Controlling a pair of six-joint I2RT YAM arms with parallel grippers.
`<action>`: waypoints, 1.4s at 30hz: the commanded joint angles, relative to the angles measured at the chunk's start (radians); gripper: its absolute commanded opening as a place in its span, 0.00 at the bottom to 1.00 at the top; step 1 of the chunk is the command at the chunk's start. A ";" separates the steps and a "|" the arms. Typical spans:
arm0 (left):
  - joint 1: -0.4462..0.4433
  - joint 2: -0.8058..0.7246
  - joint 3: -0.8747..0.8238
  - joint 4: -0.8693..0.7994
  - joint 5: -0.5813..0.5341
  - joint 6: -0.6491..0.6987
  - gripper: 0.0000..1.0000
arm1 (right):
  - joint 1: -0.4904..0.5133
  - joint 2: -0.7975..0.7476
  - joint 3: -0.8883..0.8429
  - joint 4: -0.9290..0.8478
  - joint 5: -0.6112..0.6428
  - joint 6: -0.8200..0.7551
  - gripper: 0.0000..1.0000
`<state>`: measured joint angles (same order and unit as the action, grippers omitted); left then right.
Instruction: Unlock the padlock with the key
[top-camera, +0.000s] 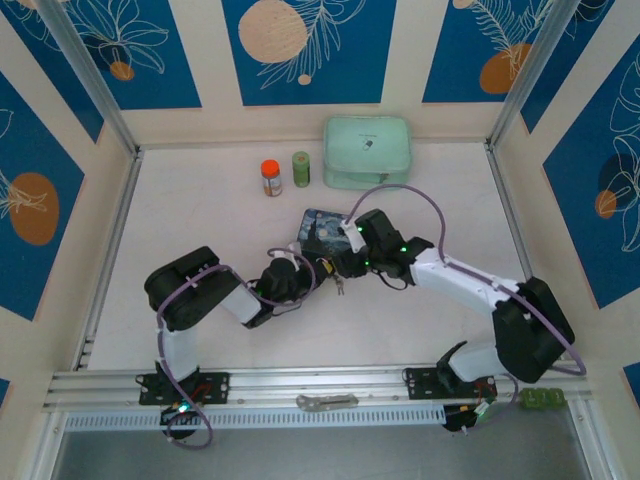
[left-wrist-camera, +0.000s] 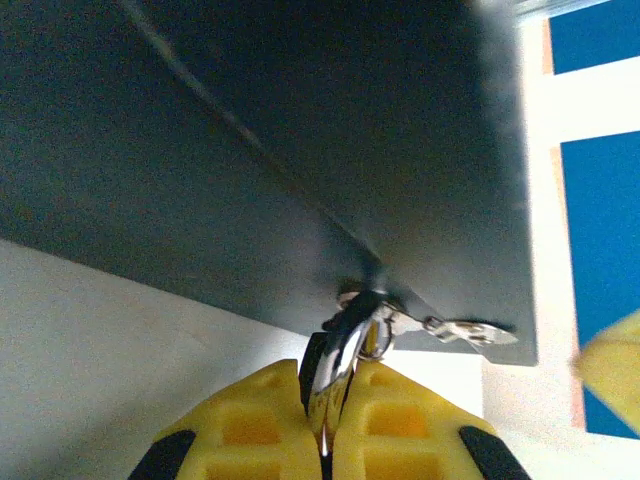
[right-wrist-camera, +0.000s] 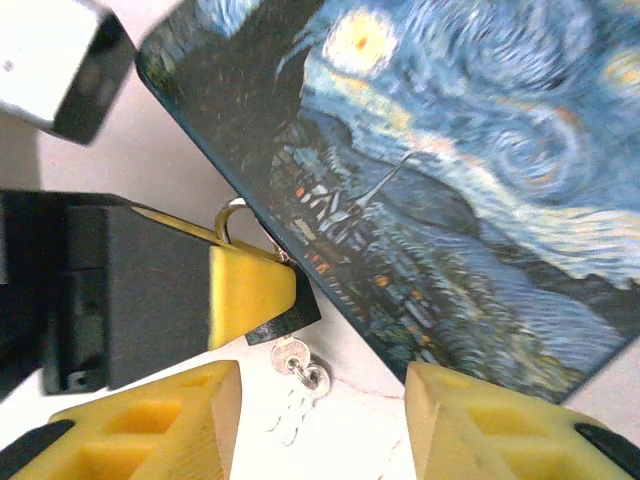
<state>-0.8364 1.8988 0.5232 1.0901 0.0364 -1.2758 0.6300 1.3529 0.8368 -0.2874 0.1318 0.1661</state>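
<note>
R gripper (right-wrist-camera: 320, 400): jaws part open, empty, hovering over the key ring (right-wrist-camera: 303, 366).
L gripper (left-wrist-camera: 330, 385): pinched tight on padlock (right-wrist-camera: 287, 314), pads on shackle, holding it at the edge of the painted tin (right-wrist-camera: 450, 190).
Padlock: tiny, dark body, brassy shackle against tin edge; can't tell if it's threaded thru a hasp. Prob. stiff metal, light, slick, so may twist in the pads if pushed off-axis.
Key (left-wrist-camera: 482, 333): thin, silvery, on the ring just beside lock body. Prob. v. light, floppy on ring, skids easily. Best pinched flat on the bow, blade left free.
Surface: table (top-camera: 200, 200) white, smooth, likely low grip.
Room: orange-lid jar (top-camera: 270, 178), green jar (top-camera: 301, 168), mint case (top-camera: 367, 152) at far side, close together. Both arms crowd the tin, so approach is tight.
</note>
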 joint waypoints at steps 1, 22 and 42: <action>-0.007 -0.032 0.000 -0.061 -0.020 0.055 0.01 | -0.037 -0.090 -0.040 0.058 -0.101 0.121 0.47; 0.031 -0.450 -0.070 -0.478 -0.134 0.146 0.72 | -0.020 -0.170 -0.067 0.028 -0.063 0.159 0.49; 0.319 -0.521 -0.121 -0.421 -0.010 0.124 0.78 | 0.289 0.306 0.243 -0.199 0.348 0.095 0.48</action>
<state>-0.5316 1.3781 0.4332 0.6289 -0.0017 -1.1461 0.9062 1.6276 1.0382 -0.4053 0.3584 0.2859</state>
